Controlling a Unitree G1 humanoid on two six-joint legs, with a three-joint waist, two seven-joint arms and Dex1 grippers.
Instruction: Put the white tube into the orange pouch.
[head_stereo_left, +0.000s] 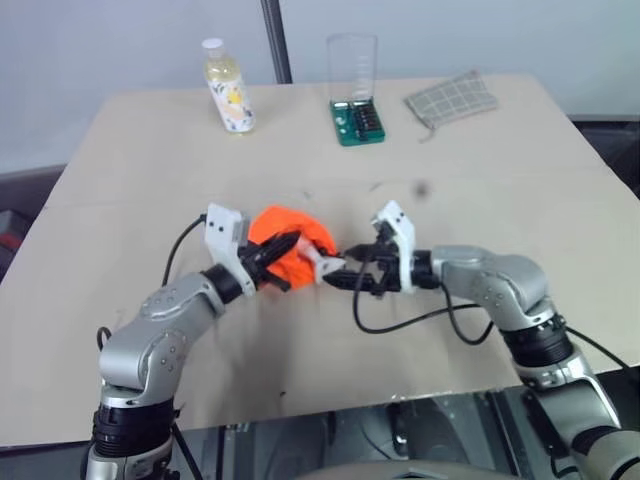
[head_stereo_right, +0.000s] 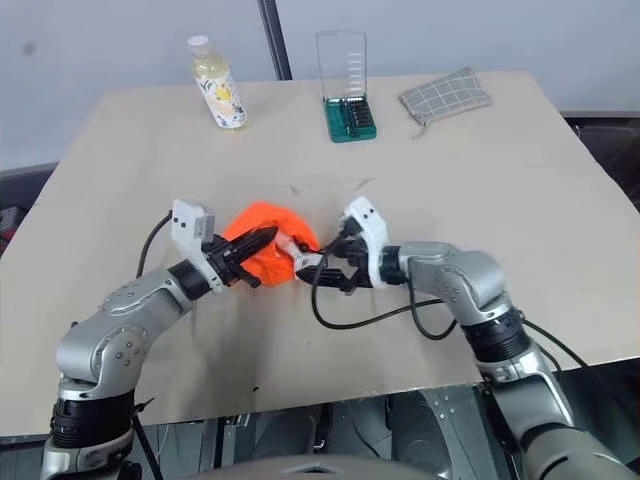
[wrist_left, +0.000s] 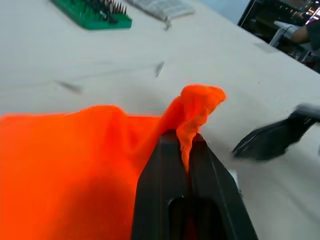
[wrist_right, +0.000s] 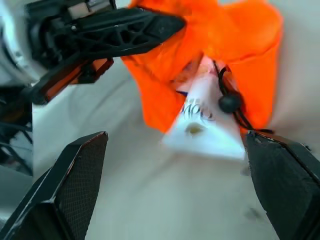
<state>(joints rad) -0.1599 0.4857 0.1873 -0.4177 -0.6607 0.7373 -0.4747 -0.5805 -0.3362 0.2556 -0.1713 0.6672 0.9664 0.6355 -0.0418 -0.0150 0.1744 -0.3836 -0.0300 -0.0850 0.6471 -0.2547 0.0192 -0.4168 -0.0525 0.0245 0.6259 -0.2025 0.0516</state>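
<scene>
white tube (wrist_right: 202, 131) half inside orange pouch (head_stereo_right: 268, 248)

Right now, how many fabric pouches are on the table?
2. The orange pouch lies near the table's middle, pinched by the left gripper; the grey checked pouch lies at the far right corner.

Lots of bare table (head_stereo_left: 520, 200) on the right side and along the near edge, easy to pass there. At the far edge, three things in the way: a bottle (head_stereo_left: 228, 88), a clear box (head_stereo_left: 352, 68) behind a green bit tray (head_stereo_left: 357, 121), and a grey checked cloth (head_stereo_left: 452, 98). In the middle, little room: the orange pouch (head_stereo_left: 285, 240) with the white tube (wrist_right: 205, 127) sticking out, squeezed between the left gripper (head_stereo_left: 272, 252) pinching the pouch and the wide-open right gripper (head_stereo_left: 352, 272).
</scene>
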